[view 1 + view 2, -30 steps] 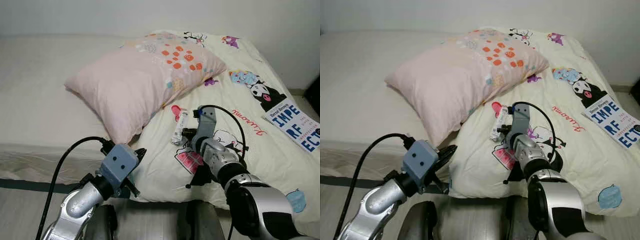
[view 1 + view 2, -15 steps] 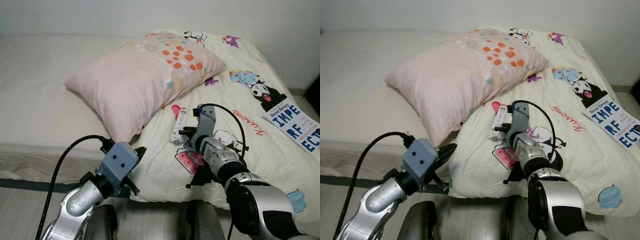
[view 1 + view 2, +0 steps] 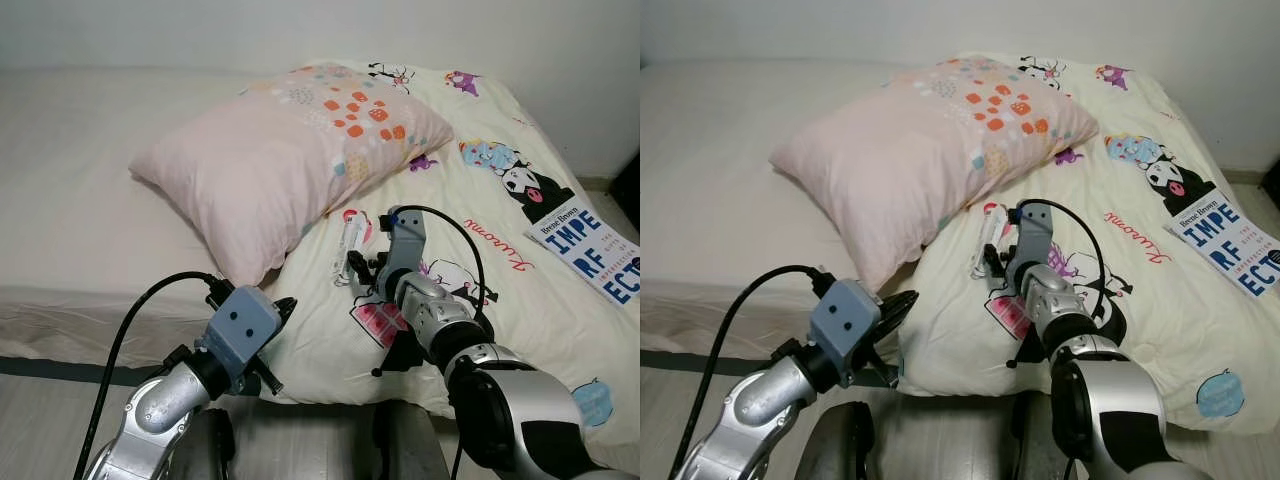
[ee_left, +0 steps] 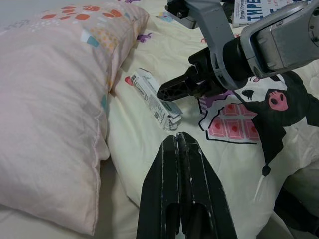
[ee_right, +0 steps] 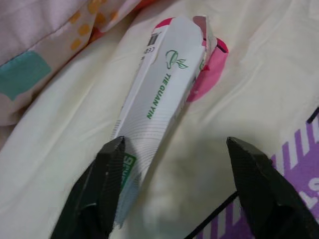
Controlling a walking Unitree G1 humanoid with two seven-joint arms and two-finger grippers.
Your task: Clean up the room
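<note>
Right gripper jaws spread, one finger against carton on bed, set to grasp. Left gripper clenched, empty, parked clear.

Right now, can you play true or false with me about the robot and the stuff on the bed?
1. A white carton lies on the quilt beside the pink pillow. True.
2. The right gripper is shut tight on the carton. False: its fingers are open, one finger over the carton's near end.
3. The left gripper has its fingers pressed together. True.
4. A book sits on top of the pillow. False: it lies on the quilt near the bed's right side, apart from the pillow.
5. The carton has green writing on it. True.
</note>
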